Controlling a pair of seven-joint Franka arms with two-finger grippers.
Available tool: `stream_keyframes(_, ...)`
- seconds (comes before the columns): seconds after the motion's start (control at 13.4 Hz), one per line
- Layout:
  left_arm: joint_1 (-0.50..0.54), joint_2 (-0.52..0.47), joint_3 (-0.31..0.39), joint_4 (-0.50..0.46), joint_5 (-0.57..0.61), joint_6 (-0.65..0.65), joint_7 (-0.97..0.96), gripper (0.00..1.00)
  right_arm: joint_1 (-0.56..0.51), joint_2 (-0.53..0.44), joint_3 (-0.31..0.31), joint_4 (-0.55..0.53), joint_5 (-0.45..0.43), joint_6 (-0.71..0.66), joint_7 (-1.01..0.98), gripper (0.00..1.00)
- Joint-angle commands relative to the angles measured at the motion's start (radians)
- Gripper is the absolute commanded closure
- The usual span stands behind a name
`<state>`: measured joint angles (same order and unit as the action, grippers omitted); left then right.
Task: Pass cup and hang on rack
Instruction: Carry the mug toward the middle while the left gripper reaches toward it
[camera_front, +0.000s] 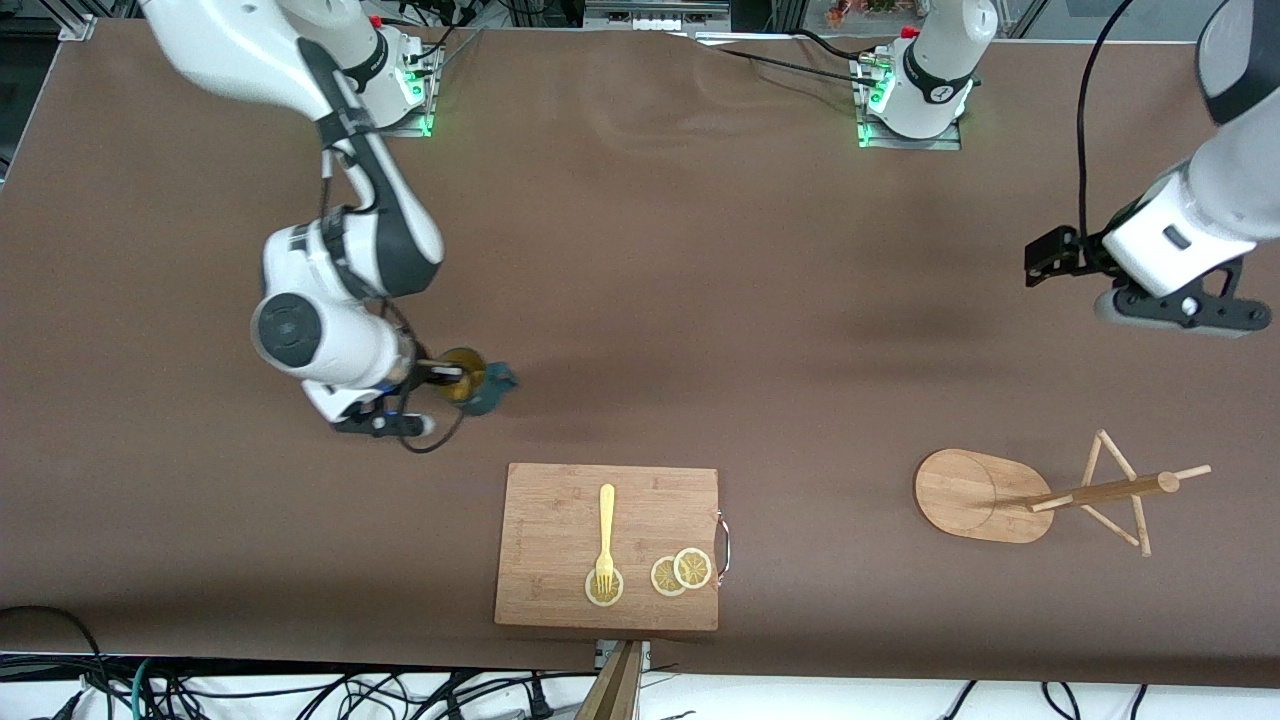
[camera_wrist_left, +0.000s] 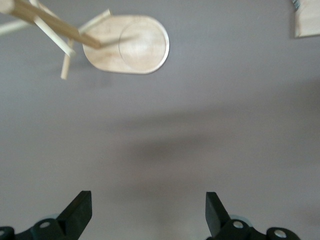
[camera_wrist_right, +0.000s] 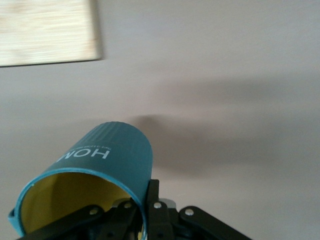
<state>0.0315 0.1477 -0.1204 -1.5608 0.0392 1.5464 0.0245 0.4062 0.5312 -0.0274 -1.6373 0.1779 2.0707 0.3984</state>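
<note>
Glossy white shells with black joint bands on both arms (camera_front: 330, 90). Green lights at the grey base plates (camera_front: 908, 135), red buttons above. Black cables along the links. Black angular fingers (camera_wrist_left: 80, 210) with small round screws on the left tool (camera_wrist_left: 149, 212).
</note>
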Motion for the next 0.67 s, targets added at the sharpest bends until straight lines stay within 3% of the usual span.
stream_keyframes(0.0,0.027,0.055,-0.010,0.030,0.002,-0.051,0.023,0.00,0.097,0.088,-0.003,0.164,0.098,-0.049,0.170,1.00)
stream_keyframes(0.37,0.064,0.124,-0.010,0.033,-0.208,-0.049,0.176,0.00,0.302,0.324,-0.002,0.468,0.112,-0.018,0.485,1.00)
stream_keyframes(0.6,0.083,0.168,-0.008,0.022,-0.284,-0.031,0.358,0.00,0.397,0.400,-0.002,0.530,0.110,0.061,0.572,1.00)
